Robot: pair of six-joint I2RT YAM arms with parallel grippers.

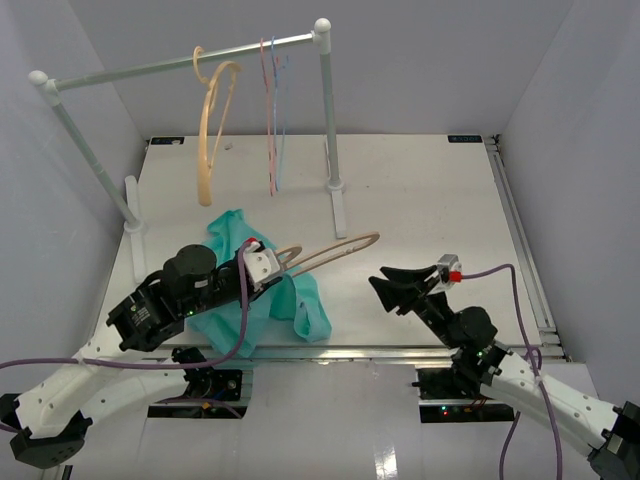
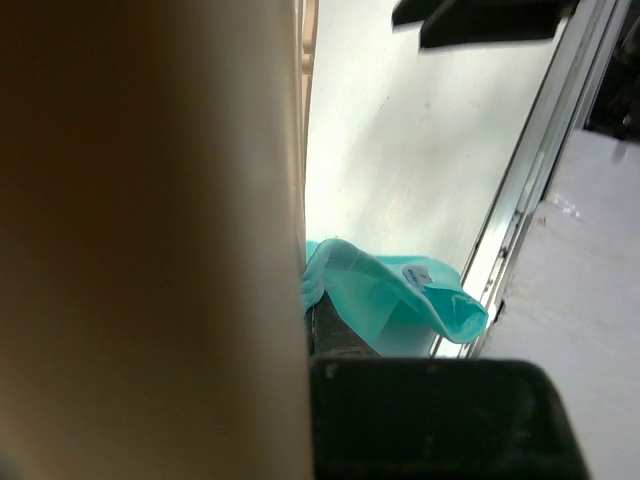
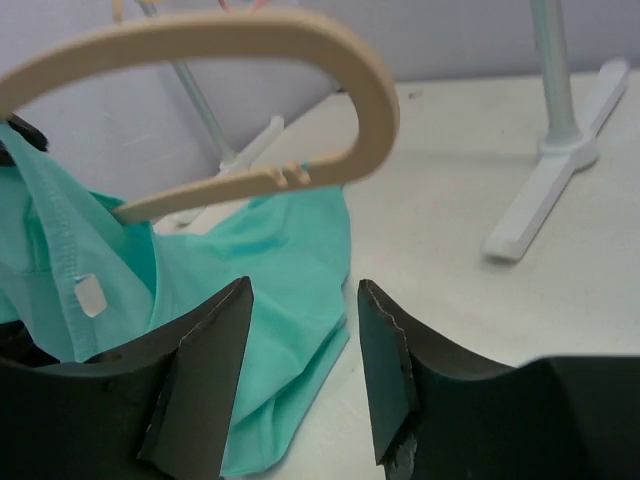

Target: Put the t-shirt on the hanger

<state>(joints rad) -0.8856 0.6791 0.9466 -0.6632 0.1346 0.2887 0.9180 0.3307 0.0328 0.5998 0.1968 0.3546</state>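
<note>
Operator, your left end effector (image 1: 268,263) is clamped on the hanger (image 1: 340,247), whose thin arms reach out to the right above the teal t-shirt (image 1: 305,305). The t-shirt is heaped on the desk (image 1: 430,190) near its front edge. Your right end effector (image 1: 385,295) hangs half open and empty, near the hanger's far end.

Noting soft matt cloth on the t-shirt (image 1: 300,305), stitched along the hem. Seeing smooth, faintly satiny tan on the hanger (image 3: 375,95), not telling wood from plastic. Reading matt black plastic on the right gripper (image 3: 303,300), smooth white on the table (image 1: 430,200).
</note>
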